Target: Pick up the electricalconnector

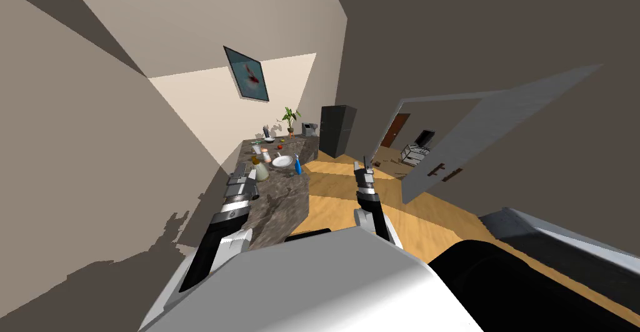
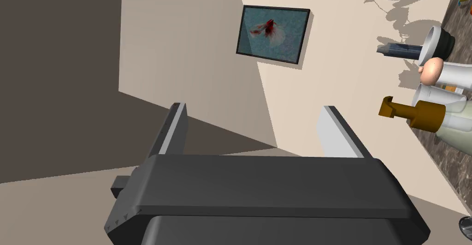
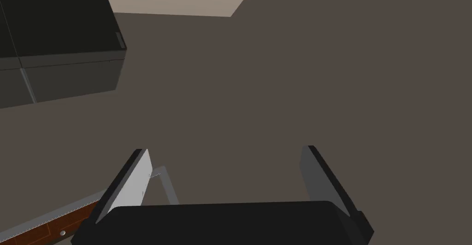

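Left gripper: fingers wide apart, empty, over the near end of the counter, wall side. Right gripper: also wide, empty, off the counter above the wood floor. Cannot single out the electrical connector; clutter toward the counter's far end is too small to tell. Brown-pump bottle near the left gripper, partly cut off; plate and blue spray bottle beyond.

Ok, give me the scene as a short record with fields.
left gripper: open, at the counter's near end
right gripper: open, over the wooden floor
on counter: white plate, blue bottle, brown-topped pump bottle
electrical connector: cannot pick it out among the items
beyond: dark fridge
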{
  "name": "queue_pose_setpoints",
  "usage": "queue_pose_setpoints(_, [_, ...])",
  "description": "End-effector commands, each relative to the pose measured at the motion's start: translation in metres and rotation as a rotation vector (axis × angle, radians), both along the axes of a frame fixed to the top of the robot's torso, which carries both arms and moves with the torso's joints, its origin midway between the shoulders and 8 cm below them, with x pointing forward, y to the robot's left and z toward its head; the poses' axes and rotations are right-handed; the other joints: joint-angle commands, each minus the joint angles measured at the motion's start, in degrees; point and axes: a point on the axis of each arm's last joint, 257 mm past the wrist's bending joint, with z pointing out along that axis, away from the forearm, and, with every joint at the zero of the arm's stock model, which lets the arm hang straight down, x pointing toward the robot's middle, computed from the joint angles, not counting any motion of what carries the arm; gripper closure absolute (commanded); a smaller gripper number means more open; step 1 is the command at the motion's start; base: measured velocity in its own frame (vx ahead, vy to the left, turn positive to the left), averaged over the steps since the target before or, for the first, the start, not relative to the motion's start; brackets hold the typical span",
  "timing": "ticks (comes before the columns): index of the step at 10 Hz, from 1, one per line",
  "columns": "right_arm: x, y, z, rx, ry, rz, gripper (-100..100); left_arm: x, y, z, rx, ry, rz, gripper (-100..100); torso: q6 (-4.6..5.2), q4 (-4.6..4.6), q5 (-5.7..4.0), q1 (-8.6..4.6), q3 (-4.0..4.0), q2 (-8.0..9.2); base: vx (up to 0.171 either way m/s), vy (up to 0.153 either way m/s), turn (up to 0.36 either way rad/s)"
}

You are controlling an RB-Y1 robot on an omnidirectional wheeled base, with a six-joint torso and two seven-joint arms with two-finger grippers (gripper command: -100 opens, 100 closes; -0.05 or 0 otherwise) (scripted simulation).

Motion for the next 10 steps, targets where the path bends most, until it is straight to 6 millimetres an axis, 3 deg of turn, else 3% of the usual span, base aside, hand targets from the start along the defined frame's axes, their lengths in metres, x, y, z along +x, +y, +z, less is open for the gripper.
queue_pose_setpoints(1, [0.000, 0.000, 0.000, 0.000, 0.000, 0.000, 0, 0.002, 0.001, -0.006, 0.033, 0.031, -0.001, -100, 0.00, 0.00, 0.00, 0.00, 0.00, 0.00, -0.003, 0.000, -0.110])
queue_pose_setpoints(5, [0.000, 0.000, 0.000, 0.000, 0.000, 0.000, 0, 0.008, 0.012, -0.025, 0.103, 0.128, 0.024, -100, 0.01, 0.01, 0.01, 0.04, 0.02, 0.04, -0.008, 0.005, -0.159])
queue_pose_setpoints(10, [0.000, 0.000, 0.000, 0.000, 0.000, 0.000, 0, 0.012, 0.039, -0.057, 0.224, 0.295, 0.098, -100, 0.01, 0.02, 0.01, 0.06, 0.04, 0.07, -0.013, 0.009, -0.238])
